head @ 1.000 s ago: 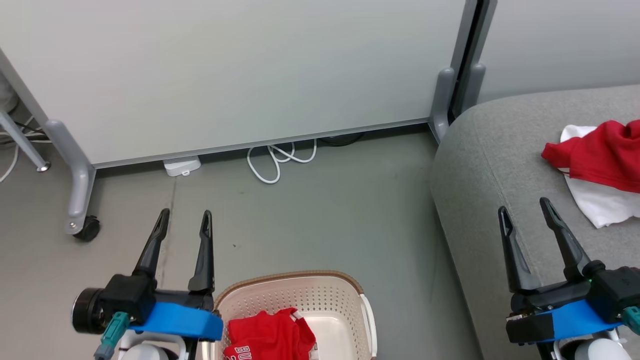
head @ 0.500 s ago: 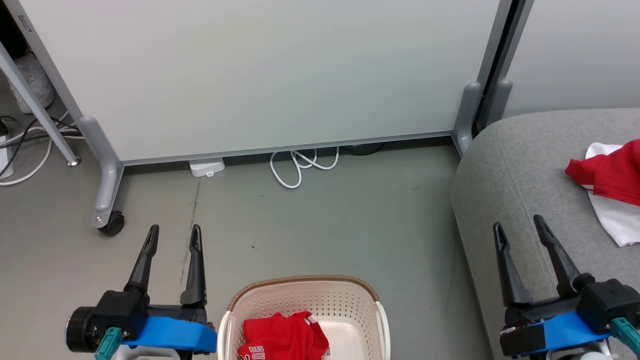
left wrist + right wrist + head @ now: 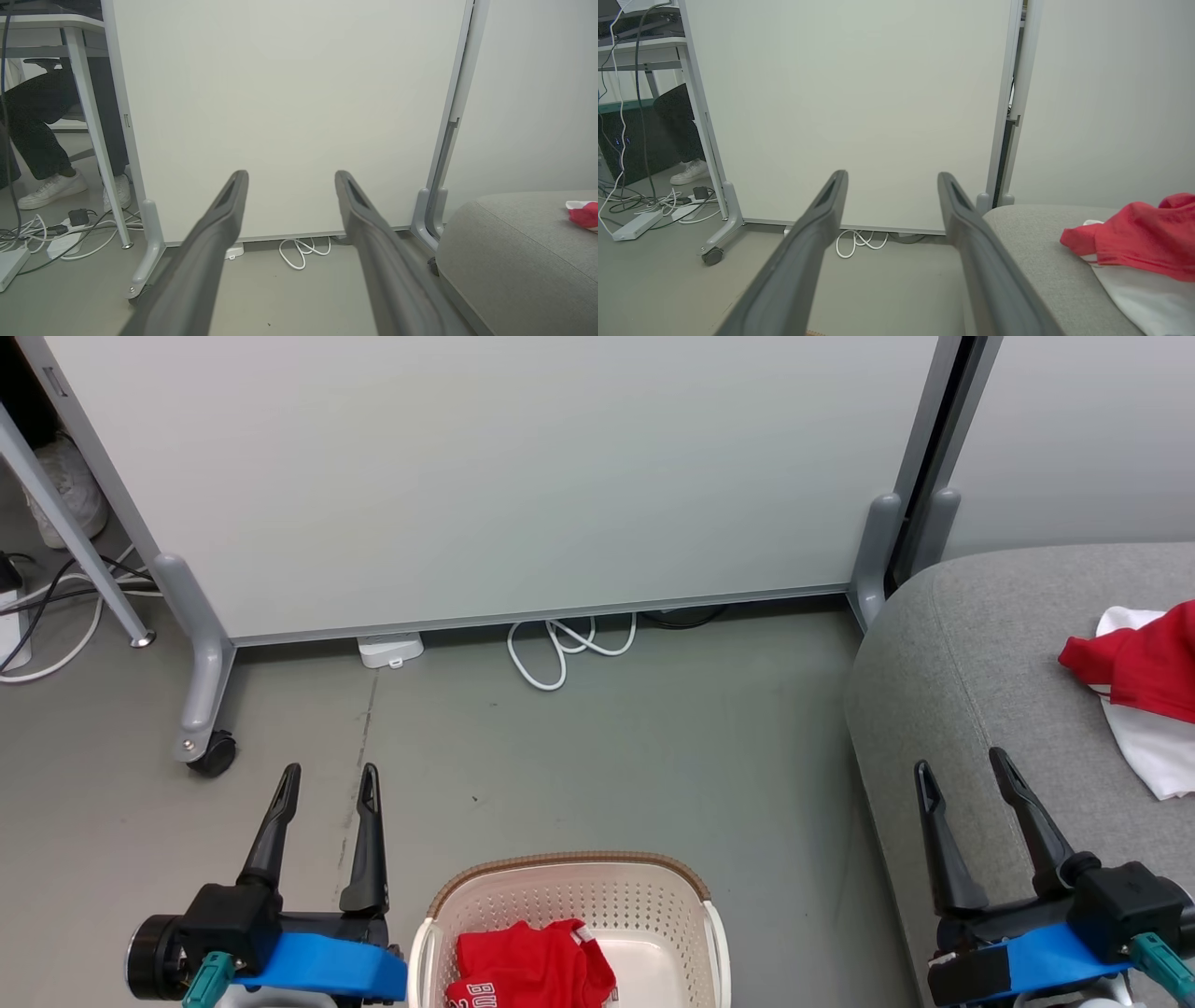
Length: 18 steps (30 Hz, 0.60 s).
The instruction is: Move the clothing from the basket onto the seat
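While one red garment (image 3: 1139, 667) lies on the seat (image 3: 971, 644), another garment (image 3: 523, 966) sits in the near basket (image 3: 569, 861).
Left gripper (image 3: 331, 770) and right gripper (image 3: 960, 761) both gape wide, holding nothing.

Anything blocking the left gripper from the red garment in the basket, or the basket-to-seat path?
Nothing visible. The left gripper, open, sits left of the basket; the red garment lies uncovered inside. Just floor between basket and seat.

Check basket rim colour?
Brown, woven-look band on the cream basket; clearest in the head view.
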### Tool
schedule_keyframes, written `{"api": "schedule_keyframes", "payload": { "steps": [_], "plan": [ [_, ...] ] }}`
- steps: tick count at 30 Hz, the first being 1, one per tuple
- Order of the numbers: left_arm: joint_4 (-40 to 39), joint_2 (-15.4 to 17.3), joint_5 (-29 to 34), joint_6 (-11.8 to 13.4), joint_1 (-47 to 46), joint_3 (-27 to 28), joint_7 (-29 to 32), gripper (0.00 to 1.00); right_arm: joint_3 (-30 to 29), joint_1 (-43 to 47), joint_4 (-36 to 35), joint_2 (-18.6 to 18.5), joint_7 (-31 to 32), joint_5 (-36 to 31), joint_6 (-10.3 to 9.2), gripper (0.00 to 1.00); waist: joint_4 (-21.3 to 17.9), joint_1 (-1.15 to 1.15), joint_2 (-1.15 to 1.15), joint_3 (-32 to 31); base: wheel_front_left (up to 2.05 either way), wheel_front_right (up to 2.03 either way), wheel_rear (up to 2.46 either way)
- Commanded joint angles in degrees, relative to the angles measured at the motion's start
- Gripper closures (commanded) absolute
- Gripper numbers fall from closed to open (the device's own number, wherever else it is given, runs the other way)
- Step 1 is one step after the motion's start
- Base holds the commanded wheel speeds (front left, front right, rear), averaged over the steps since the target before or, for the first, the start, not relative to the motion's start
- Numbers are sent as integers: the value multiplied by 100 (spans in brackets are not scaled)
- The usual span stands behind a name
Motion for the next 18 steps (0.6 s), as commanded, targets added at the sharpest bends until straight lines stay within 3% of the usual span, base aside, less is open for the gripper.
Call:
{"api": "schedule_keyframes", "payload": {
  "steps": [1,18],
  "plan": [
    [9,-6,12,-25,-5,30,-17,0,3,87,18,21,-3,-13,3,0,1,0,0,-1,0,0,0],
    [277,-6,-19,-51,-191,-134,-16,0,3,59,43,-1,-3,16,3,0,4,0,0,-6,0,0,0]
  ]
}}
